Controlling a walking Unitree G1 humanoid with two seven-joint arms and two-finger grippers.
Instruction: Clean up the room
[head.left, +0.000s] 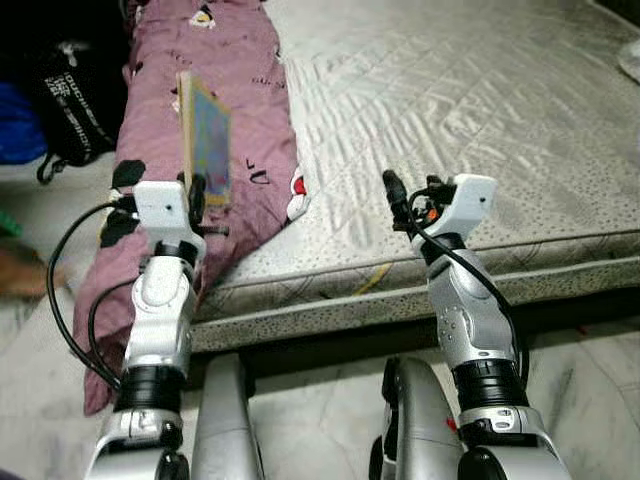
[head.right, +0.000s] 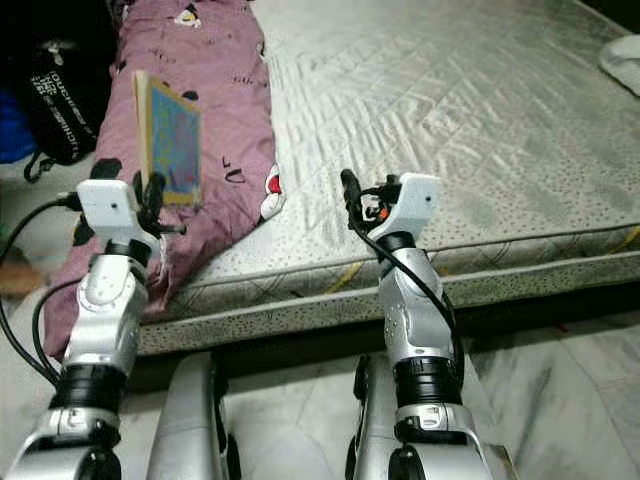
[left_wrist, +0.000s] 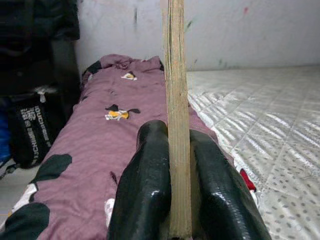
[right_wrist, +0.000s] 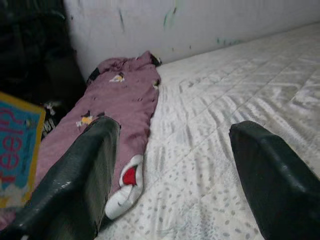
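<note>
Left gripper (left_wrist: 177, 200) pinching book (head.left: 205, 135) upright by lower edge over blanket (head.left: 230, 80); right gripper (right_wrist: 175, 170) spread above mattress (head.left: 450, 110). Keep clamped, carry level.

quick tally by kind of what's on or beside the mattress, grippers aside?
Book: 1, clamped upright in the left gripper
Purple blanket: 1, along the mattress's left edge
Black bag: 1, on the floor left of the blanket
White item at the far right edge: 1, too cropped to identify
Blue item: 1, beside the black bag
Total: at least 5
</note>
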